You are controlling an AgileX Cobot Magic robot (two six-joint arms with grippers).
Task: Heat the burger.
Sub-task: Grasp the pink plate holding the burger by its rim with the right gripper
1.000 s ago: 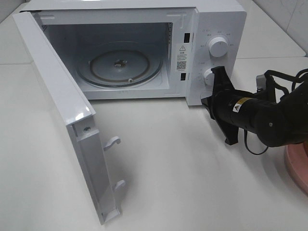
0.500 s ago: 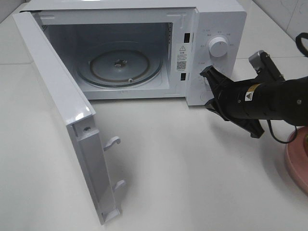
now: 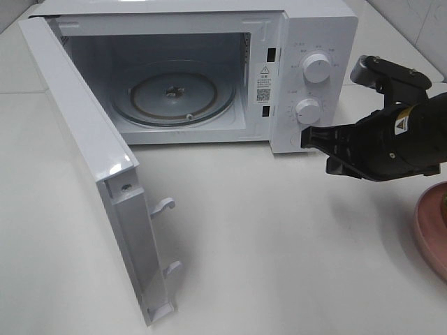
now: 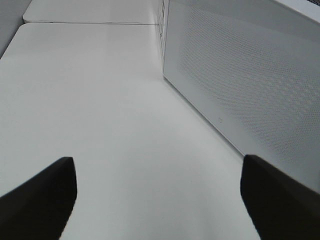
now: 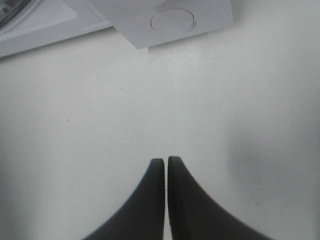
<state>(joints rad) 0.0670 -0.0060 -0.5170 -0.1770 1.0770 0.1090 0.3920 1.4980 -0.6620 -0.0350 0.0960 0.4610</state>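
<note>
Right pincer [image 3: 306, 138] is seen in the high view with its two jaws pressed together and nothing between them. It is pointed to the left, low over the desk [image 3: 279, 244], just in front of the lower corner of the control panel of the microwave [image 3: 321, 28], under the lower knob [image 3: 307, 109]. Contact with the panel cannot be confirmed. The burger cannot be made out in this view, so its look and its place cannot be told. Only a part of a round pink plate [image 3: 429, 234] is seen at the right edge, below the black arm. The microwave door [image 3: 77, 139] is opened wide to the left, and the glass turntable [image 3: 174, 94] inside is exposed.

In the left wrist view, the left pincer [image 4: 157, 159] is shown with its dark fingers [image 4: 40, 200] spread far apart over the desk, with nothing gripped. A white dotted panel [image 4: 250, 75] is standing near.

In the right wrist view, the closed fingers [image 5: 150, 200] are seen touching along their length above the desk. A white corner of the microwave with a round disc [image 5: 172, 20] is seen ahead.
</note>
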